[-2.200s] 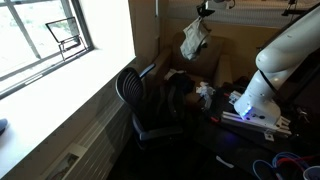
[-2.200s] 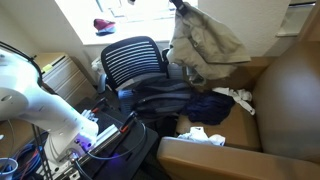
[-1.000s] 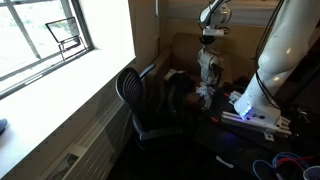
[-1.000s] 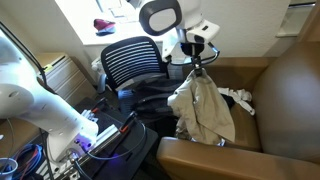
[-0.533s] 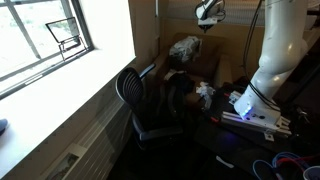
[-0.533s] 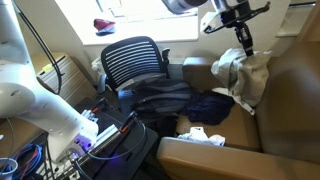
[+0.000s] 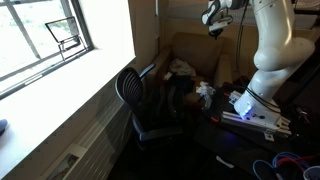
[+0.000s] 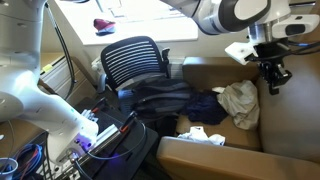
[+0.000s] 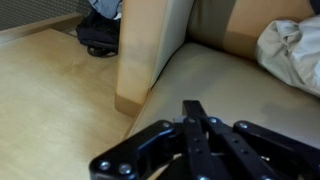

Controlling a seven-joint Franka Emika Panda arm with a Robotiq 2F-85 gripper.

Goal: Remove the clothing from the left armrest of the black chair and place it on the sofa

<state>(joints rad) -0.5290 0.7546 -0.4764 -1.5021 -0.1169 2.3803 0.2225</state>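
The beige clothing lies crumpled on the seat of the brown sofa. It also shows in an exterior view and at the top right of the wrist view. My gripper hangs above the sofa, up and to the side of the clothing and apart from it. It also shows high in an exterior view. In the wrist view my gripper has its fingers together with nothing between them. The black chair stands beside the sofa in both exterior views, by the window.
Dark clothes are piled on the chair seat and a blue cloth lies on the sofa's near end. White items sit on the sofa seat. The robot base and cables crowd a black table. A wooden panel borders the sofa.
The clothing hung from my gripper over the sofa two seconds ago. Now it lies on the sofa seat, and my gripper has moved down and away from it.
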